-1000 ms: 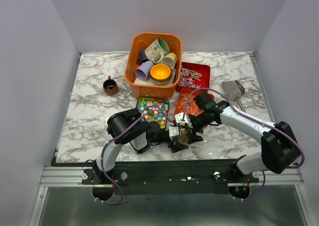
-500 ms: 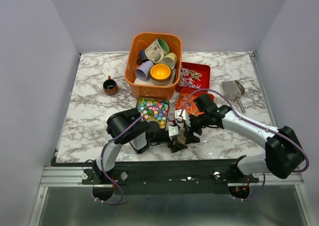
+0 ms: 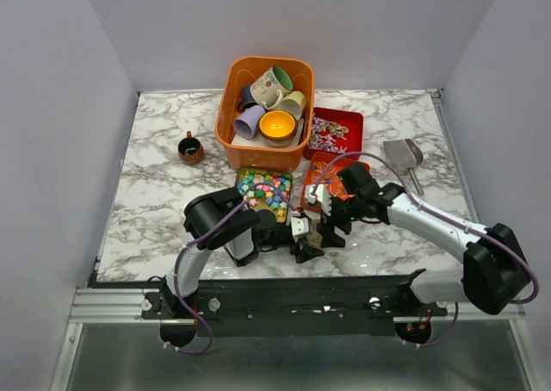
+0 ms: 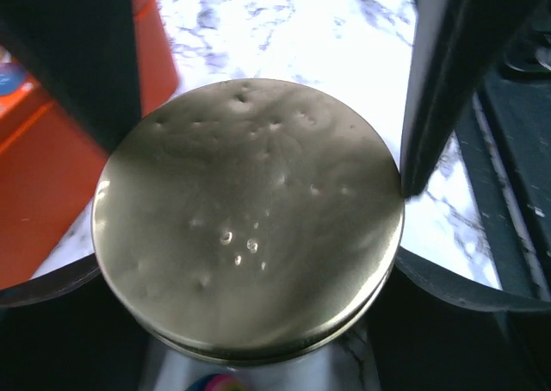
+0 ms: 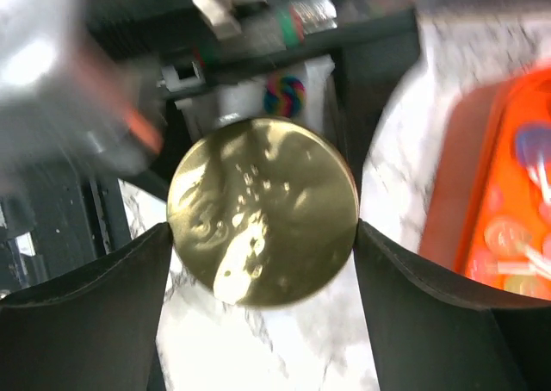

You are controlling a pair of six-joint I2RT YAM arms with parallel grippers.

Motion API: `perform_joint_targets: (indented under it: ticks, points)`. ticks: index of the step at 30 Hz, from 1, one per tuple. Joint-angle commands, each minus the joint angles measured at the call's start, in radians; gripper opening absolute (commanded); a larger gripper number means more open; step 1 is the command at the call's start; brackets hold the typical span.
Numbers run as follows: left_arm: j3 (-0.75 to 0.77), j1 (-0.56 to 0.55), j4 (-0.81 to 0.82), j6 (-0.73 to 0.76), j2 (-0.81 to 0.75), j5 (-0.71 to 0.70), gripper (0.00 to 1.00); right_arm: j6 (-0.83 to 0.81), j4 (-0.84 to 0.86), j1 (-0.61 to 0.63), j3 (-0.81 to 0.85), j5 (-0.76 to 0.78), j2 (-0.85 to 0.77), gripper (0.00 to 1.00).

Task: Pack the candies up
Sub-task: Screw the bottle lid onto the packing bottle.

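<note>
We find the multicolour candies (image 3: 263, 189) in a tin (image 3: 238, 183) at mid-worktop, just nearer than the orange basket (image 3: 258, 154) of mugs (image 3: 275, 85). The orange-red candies (image 5: 510, 236) lie in a red tray (image 5: 452, 184) to the tin's right, partly under the right arm. The speckled candies (image 3: 330, 133) fill a second red tray (image 3: 355, 124) beside the basket.

Near the near edge, about its middle, stands a small jar (image 3: 315, 238) with a gold lid (image 4: 248, 214). Our left gripper (image 4: 246, 266) clasps the jar, jaws wide, just under the lid. Our right gripper (image 5: 263, 227) is opening, with its fingers around the lid's rim.

A metal scoop (image 3: 402, 156) lies toward the right edge and a dark cup (image 3: 190, 148) toward the left.
</note>
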Motion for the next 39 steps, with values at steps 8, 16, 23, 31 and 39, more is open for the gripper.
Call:
perform_joint_targets:
  ticks: [8, 16, 23, 31, 39]
  points:
    - [-0.026, -0.008, -0.054, 0.034, 0.034, -0.05, 0.0, -0.35, -0.184, -0.209, 0.171, -0.232, -0.042, 0.9]
    - [-0.032, -0.011, -0.053, 0.041, 0.028, -0.056, 0.0, -0.959, -0.466, -0.181, 0.201, -0.371, 0.101, 0.94]
    - [-0.027, -0.012, -0.054, 0.041, 0.036, -0.064, 0.0, -0.987, -0.5, -0.117, 0.229, -0.334, 0.202, 0.96]
    - [-0.024, -0.012, -0.052, 0.034, 0.039, -0.058, 0.0, -0.866, -0.421, -0.083, 0.22, -0.297, 0.23, 1.0]
    - [-0.027, -0.012, -0.049, 0.031, 0.034, -0.053, 0.0, -0.705, -0.32, -0.083, 0.183, -0.27, 0.213, 1.0]
